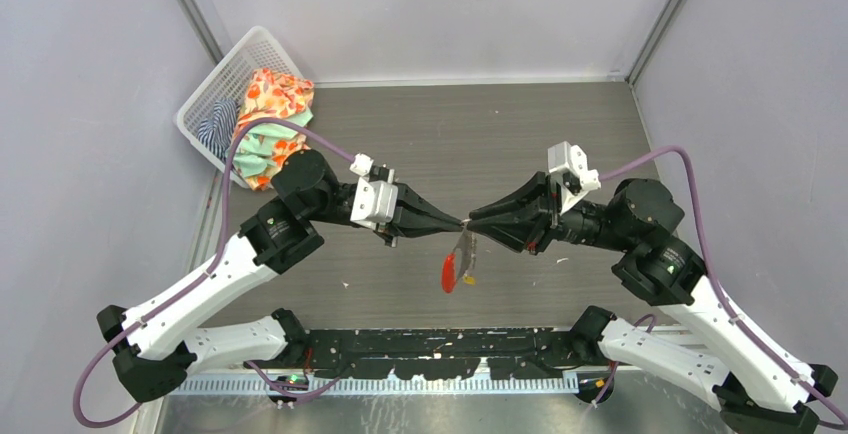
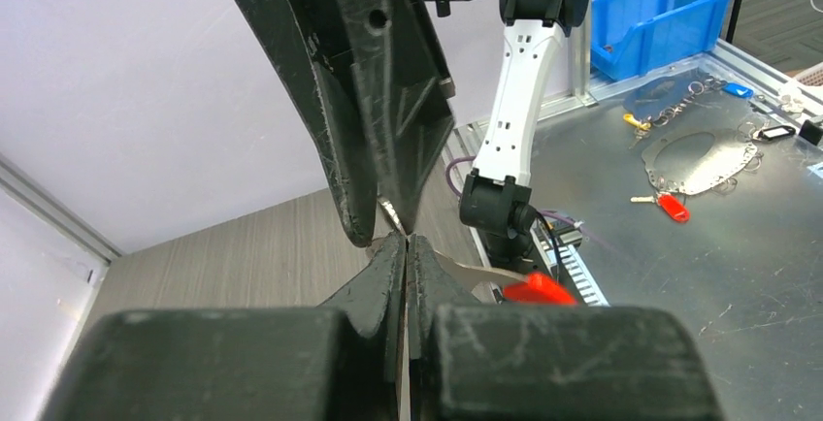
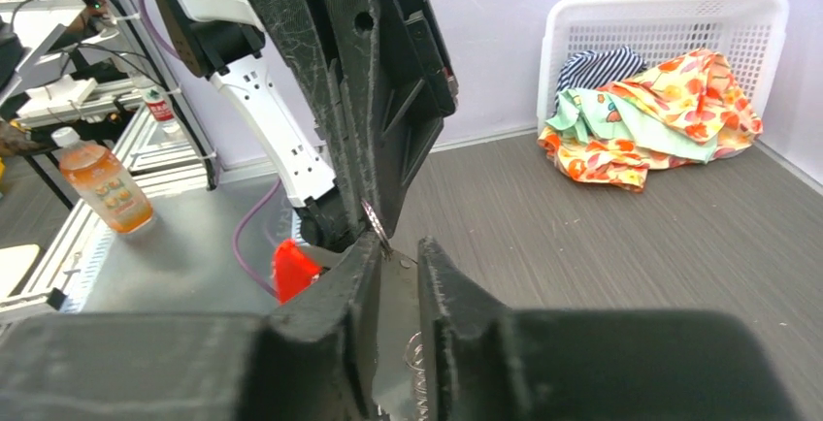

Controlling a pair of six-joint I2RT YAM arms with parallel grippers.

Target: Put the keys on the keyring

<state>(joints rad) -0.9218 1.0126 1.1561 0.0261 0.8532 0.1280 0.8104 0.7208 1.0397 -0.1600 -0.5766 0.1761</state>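
view: top external
left gripper [image 1: 455, 222]: fingers together, tip to tip with the right gripper [image 1: 478, 222] over the middle of the table [image 1: 560, 134]
keyring [image 1: 463, 250]: hangs in the air right under the meeting tips, grey metal uppermost, red tag [image 1: 450, 276] lowest
yellow-orange key [image 1: 470, 279]: a small speck just beside the red tag; how it is attached is too small to tell
basket [image 1: 215, 94]: far left corner, patterned clothes [image 1: 272, 114] inside

view: left wrist
left gripper [image 2: 406, 246]: its 2 fingers pressed together
right gripper [image 2: 381, 232]: reaches in from above, tips just over the left tips, a slim gap between its fingers
ring loop [image 2: 389, 211]: thin wire seen in that gap
red tag [image 2: 537, 290]: low, to the right of the left fingers

view: right wrist
right gripper [image 3: 400, 251]: 2 fingers a narrow gap apart; the chain [image 3: 415, 363] lies in the gap, and whether the pads touch it I cannot tell
left gripper [image 3: 372, 235]: clamped on the ring loop [image 3: 374, 217] at its very tips
red tag [image 3: 291, 268]: left of the right fingers
basket [image 3: 660, 14]: far right, clothes [image 3: 670, 120] spilling out of it
bottle [image 3: 102, 183]: orange drink, on the metal bench at left
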